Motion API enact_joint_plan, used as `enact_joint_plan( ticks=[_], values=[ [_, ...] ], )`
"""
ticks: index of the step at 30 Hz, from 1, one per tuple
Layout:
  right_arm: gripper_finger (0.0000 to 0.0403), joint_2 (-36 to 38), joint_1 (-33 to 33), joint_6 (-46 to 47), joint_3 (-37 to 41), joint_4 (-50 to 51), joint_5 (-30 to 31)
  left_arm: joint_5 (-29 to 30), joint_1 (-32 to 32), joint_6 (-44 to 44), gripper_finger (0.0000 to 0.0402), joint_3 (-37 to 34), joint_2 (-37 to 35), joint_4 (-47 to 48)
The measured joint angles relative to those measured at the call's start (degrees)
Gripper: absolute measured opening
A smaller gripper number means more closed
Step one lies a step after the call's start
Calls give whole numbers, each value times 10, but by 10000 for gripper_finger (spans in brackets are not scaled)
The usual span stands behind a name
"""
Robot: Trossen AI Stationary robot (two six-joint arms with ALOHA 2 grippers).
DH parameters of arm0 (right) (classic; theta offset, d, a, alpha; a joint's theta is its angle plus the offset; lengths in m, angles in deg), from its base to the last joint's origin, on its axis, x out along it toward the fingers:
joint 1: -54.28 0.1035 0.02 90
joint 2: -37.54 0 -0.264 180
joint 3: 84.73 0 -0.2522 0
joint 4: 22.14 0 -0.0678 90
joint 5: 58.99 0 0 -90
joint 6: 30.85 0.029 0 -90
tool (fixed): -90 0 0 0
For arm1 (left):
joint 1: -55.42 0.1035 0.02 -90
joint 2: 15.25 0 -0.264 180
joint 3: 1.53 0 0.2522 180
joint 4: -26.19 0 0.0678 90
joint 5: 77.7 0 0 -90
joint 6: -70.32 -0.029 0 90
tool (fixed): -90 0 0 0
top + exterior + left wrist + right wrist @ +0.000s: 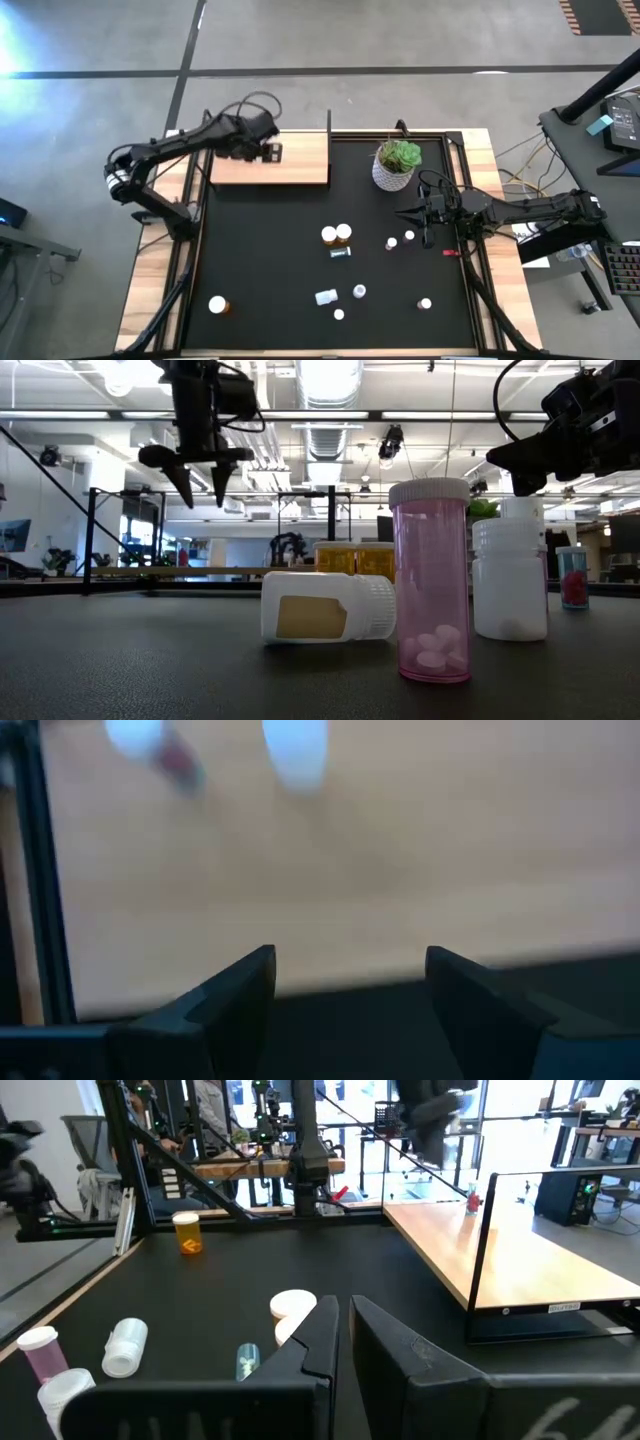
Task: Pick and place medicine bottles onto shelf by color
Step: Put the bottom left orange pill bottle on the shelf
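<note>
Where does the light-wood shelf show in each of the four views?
High view: shelf at the upper left corner of the black mat.
Low view: thin pale strip far back, on the left.
Left wrist view: fills most of the picture.
Right wrist view: right side.
Shared landmark: the open left pincer above it.

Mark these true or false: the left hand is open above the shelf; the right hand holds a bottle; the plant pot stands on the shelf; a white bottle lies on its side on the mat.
1. The left hand is open above the shelf: true.
2. The right hand holds a bottle: false, it holds nothing.
3. The plant pot stands on the shelf: false, it stands on the black mat.
4. A white bottle lies on its side on the mat: true.
</note>
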Motion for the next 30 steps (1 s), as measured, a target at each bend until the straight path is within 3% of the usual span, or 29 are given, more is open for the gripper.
enact_joint_plan(
  ticks=[6, 14, 22, 30],
  values=[
    [22, 0, 0, 0, 0, 0, 0, -8, -126, 130, 240, -77, -28, 12],
    [22, 0, 0, 0, 0, 0, 0, -16, -329, 372, 240, -162, -74, 13],
    [22, 0, 0, 0, 0, 0, 0, -69, -498, 635, 240, -191, -70, 30],
    [22, 0, 0, 0, 0, 0, 0, -112, -601, 804, 240, -187, -48, 42]
  ],
)
